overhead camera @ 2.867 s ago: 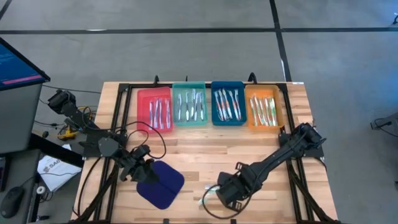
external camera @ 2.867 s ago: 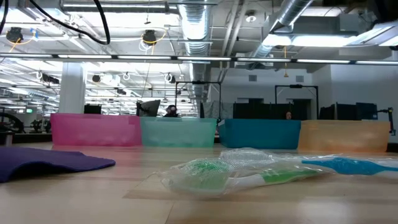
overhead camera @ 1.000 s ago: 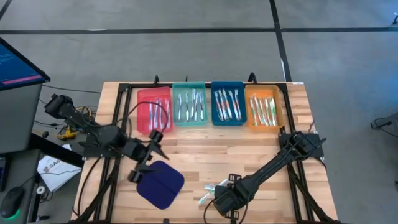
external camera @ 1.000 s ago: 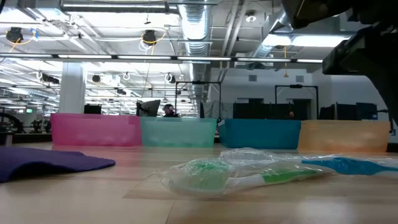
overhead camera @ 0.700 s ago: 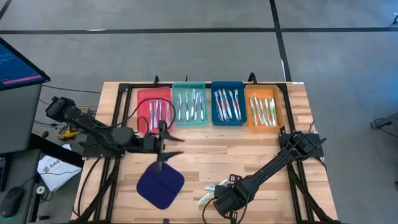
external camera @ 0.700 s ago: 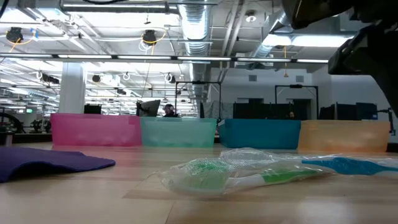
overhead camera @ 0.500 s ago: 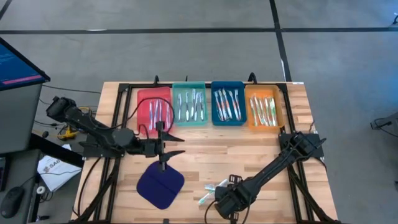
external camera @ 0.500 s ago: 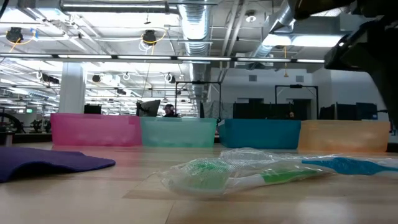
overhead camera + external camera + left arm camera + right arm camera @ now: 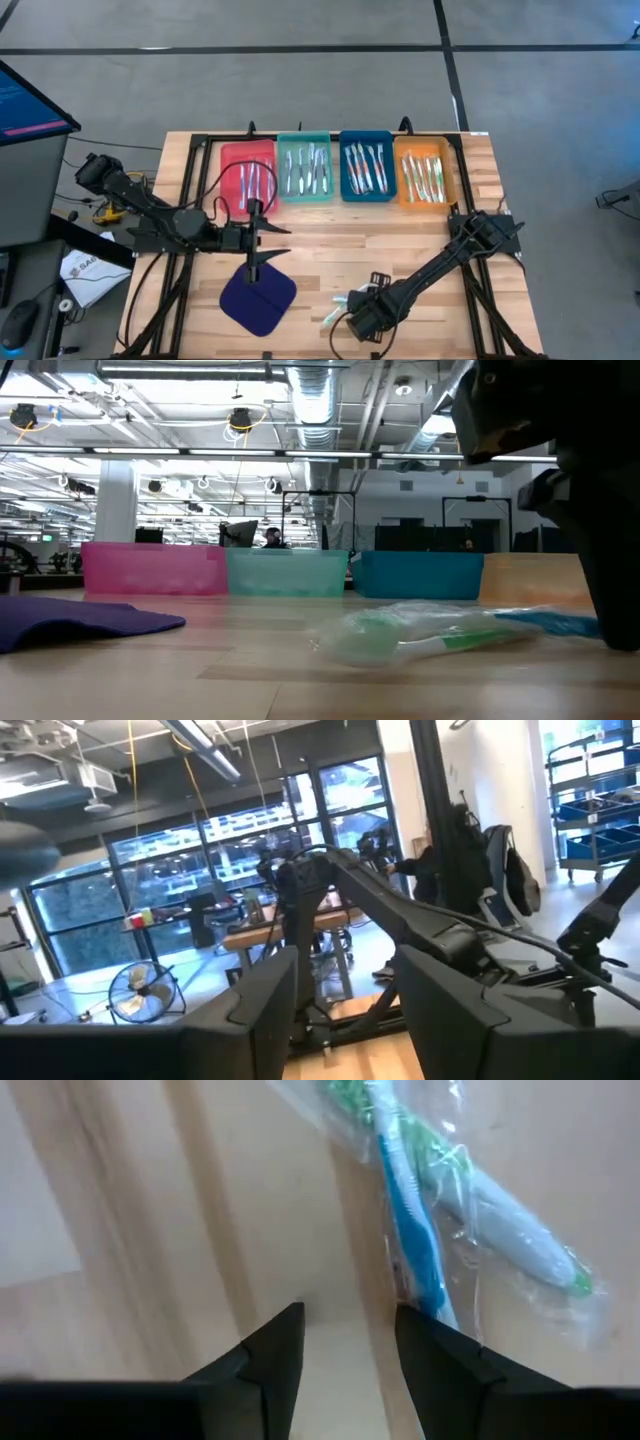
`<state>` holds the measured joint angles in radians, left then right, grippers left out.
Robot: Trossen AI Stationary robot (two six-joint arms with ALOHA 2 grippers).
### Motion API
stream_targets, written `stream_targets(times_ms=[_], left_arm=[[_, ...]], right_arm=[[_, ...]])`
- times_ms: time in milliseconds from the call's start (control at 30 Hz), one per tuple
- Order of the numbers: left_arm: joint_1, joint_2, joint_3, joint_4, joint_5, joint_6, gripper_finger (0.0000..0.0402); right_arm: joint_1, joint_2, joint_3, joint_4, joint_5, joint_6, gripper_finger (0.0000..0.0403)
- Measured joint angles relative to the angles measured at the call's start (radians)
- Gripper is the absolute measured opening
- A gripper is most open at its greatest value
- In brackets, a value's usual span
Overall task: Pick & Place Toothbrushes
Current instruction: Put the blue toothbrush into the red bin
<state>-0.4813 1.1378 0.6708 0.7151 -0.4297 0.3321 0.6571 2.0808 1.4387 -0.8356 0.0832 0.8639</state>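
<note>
Two dark fingers of the right gripper [image 9: 345, 1342] stand parted over bare wood, gripping nothing, just beside two wrapped toothbrushes [image 9: 425, 1220], one blue and one green, lying loose near the table's [image 9: 320, 255] front edge. The left gripper [image 9: 262, 240] hovers with fingers apart and empty, between the navy cloth pad [image 9: 257, 297] and the red tray [image 9: 247, 177]. More toothbrushes fill the red, teal [image 9: 304, 168], blue [image 9: 365, 166] and orange [image 9: 424, 173] trays along the far side.
</note>
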Motion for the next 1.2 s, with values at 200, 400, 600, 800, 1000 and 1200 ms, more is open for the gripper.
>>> stream_targets(times_ms=[200, 400, 600, 800, 1000, 1200], left_arm=[[0.0, 0.0, 0.0, 0.0, -0.002, 0.0, 0.0163], [0.0, 0.0, 0.0, -0.001, -0.015, -0.001, 0.0163], [0.0, 0.0, 0.0, -0.005, -0.015, -0.097, 0.0163], [-0.006, 0.0, 0.0, -0.02, -0.014, -0.225, 0.0163], [-0.018, 0.0, -0.001, -0.02, 0.0, -0.346, 0.0163], [-0.071, -0.003, -0.001, -0.022, 0.001, -0.432, 0.0163]], right_arm=[[0.003, 0.001, 0.03, 0.013, -0.065, 0.02, 0.0154], [0.003, -0.029, 0.058, -0.012, -0.049, 0.202, 0.0154], [-0.006, -0.088, 0.06, -0.028, 0.01, 0.507, 0.0154], [-0.065, -0.124, 0.06, 0.012, -0.269, 1.236, 0.0154], [-0.099, -0.122, 0.06, 0.093, -0.322, 1.381, 0.0162], [-0.135, -0.111, 0.0, 0.183, -0.327, 1.625, 0.0192]])
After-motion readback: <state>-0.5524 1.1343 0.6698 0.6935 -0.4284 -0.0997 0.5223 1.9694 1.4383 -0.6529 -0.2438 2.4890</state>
